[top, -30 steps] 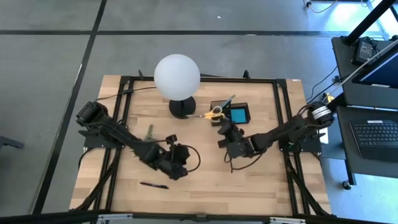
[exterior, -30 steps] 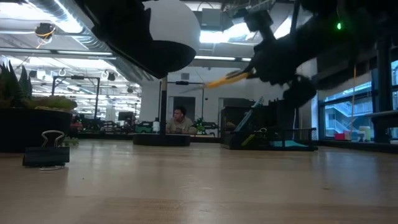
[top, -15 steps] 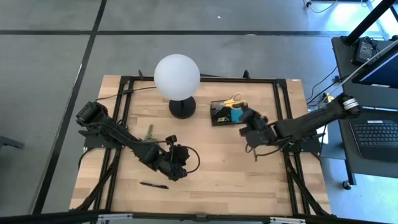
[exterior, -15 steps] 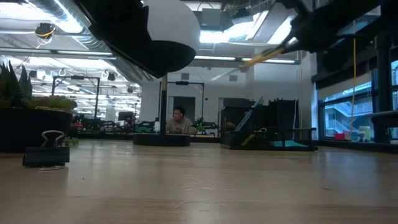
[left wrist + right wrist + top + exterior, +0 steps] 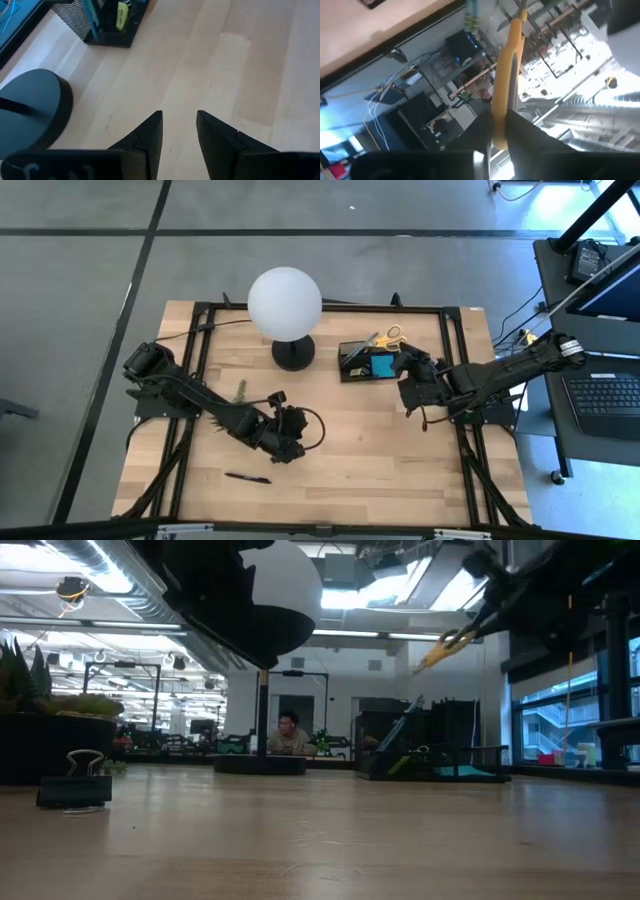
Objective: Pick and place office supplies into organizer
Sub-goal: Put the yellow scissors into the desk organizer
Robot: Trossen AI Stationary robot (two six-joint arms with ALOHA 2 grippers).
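My right gripper (image 5: 404, 363) is shut on the yellow-handled scissors (image 5: 387, 336) and holds them in the air at the far right of the black organizer (image 5: 350, 368). In the low view the scissors (image 5: 447, 640) slant high above the organizer (image 5: 430, 762). A blue sticky-note pad (image 5: 381, 366) lies in the organizer. My left gripper (image 5: 179, 125) is open over bare wood at the table's middle (image 5: 287, 430). A black pen (image 5: 247, 477) lies near the near edge. A black binder clip (image 5: 75, 783) stands on the table. My right gripper pinches the scissors by their yellow handle (image 5: 503, 95) between its two fingers (image 5: 481, 125). The handle runs straight out from the fingers, along them. The scissors are lifted clear and tilted, touching nothing else.
The white globe lamp (image 5: 285, 301) stands on its round black base (image 5: 293, 353) just left of the organizer. A small green plant (image 5: 240, 391) sits left of my left gripper. The organizer also holds pens and a small yellow piece (image 5: 122, 9). Bare wood lies between the arms.
My right gripper has carried the scissors from the table's middle toward the right and far edges and upward, to the organizer's far right side. The scissors have turned only a little and still point left from the gripper, tips tilted further down.
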